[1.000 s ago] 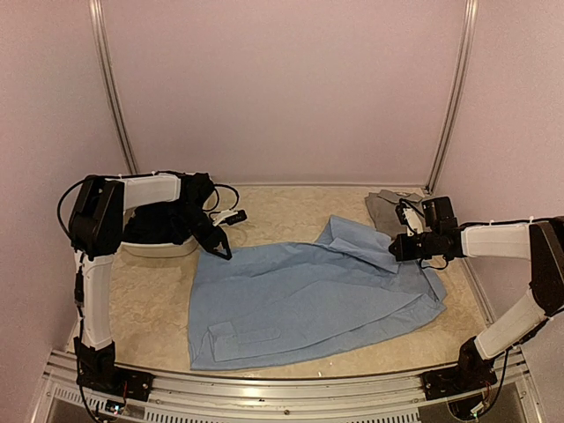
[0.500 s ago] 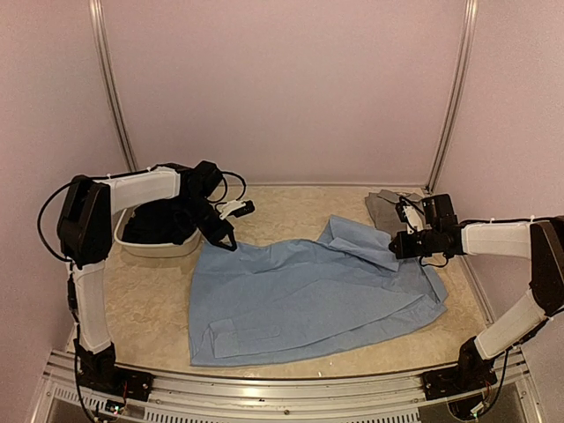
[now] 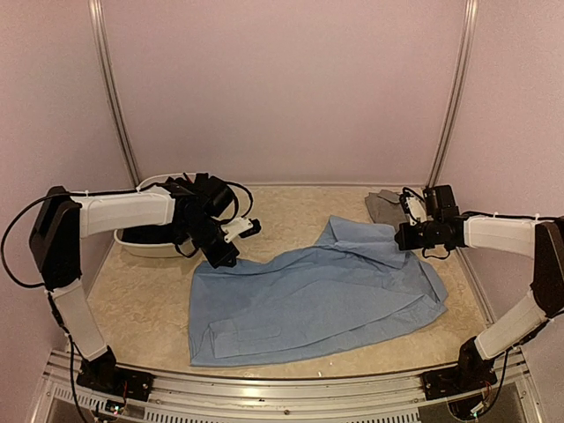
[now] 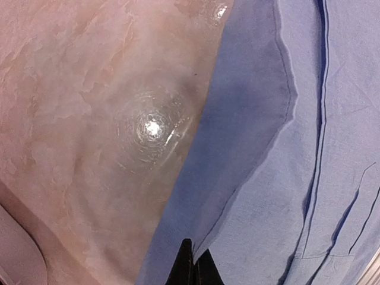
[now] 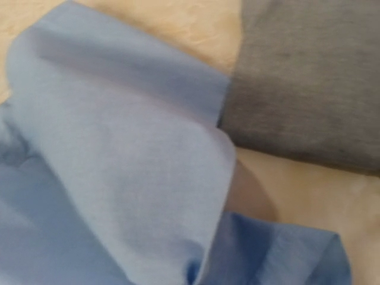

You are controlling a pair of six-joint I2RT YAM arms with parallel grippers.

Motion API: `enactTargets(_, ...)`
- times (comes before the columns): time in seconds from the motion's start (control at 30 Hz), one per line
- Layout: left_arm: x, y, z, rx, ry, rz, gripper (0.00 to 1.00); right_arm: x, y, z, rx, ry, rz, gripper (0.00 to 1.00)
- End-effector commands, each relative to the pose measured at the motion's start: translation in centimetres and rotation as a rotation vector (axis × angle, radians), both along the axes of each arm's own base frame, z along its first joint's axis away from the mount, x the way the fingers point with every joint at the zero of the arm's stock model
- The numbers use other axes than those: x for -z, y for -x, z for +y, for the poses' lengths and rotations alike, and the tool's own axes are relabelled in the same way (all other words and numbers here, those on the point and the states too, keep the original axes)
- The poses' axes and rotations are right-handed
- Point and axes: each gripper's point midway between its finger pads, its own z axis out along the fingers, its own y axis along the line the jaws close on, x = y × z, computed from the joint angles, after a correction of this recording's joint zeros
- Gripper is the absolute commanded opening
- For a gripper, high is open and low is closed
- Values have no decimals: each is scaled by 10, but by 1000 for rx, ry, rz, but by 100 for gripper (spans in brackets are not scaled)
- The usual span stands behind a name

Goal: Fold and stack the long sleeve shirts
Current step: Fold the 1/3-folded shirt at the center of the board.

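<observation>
I have one light blue shirt (image 3: 308,300) spread open across the middle of the bench (image 3: 291,204), its long axis running from near-left to far-right. Both arms work its far edge. The left jaws are raised above the bench at the far-left corner of the shirt. In the left wrist view the fingertips (image 4: 186,267) are pressed together right at the cloth's edge, with the body of the shirt stretching away to the right of them. Whether any cloth is caught between them I cannot tell. The right jaws are at the far-right end, and their tips do not show in their own view. They are pressed together, and since a fold of blue cloth rises close under that camera, I judge they are pinching the shirt there. So each arm has its own end of the far edge, and the coming fold turns on drawing that edge toward me across the long axis. By count there are three garments. The blue one is in hand, a grey shirt (image 3: 383,210) lies folded at the far right, just beyond the right jaws, and a black heap (image 3: 145,234) lies in the single white tub (image 3: 141,249) at far left, behind the left arm (image 3: 123,211).
</observation>
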Motion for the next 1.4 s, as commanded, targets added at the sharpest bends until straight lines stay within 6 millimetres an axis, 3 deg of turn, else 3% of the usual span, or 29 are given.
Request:
enactTargets(0.0, -11, 2, -8, -41, 0, -107, 0, -15, -2, -20, 66, 61, -50, 0)
enactTargets(0.27, 8, 31, -16, -46, -78, -132, 0, -7, 5, -29, 94, 96, -43, 0)
enactTargets(0.73, 51, 60, 11, -58, -235, -98, 2, 10, 22, -32, 92, 108, 31, 0)
enactTargets(1.03, 49, 80, -7, -1, -202, -78, 25, 29, 38, -27, 100, 48, 92, 0)
enactTargets(1.37, 31, 95, -13, 56, -96, -43, 32, 38, 53, -21, 89, -7, 109, 0)
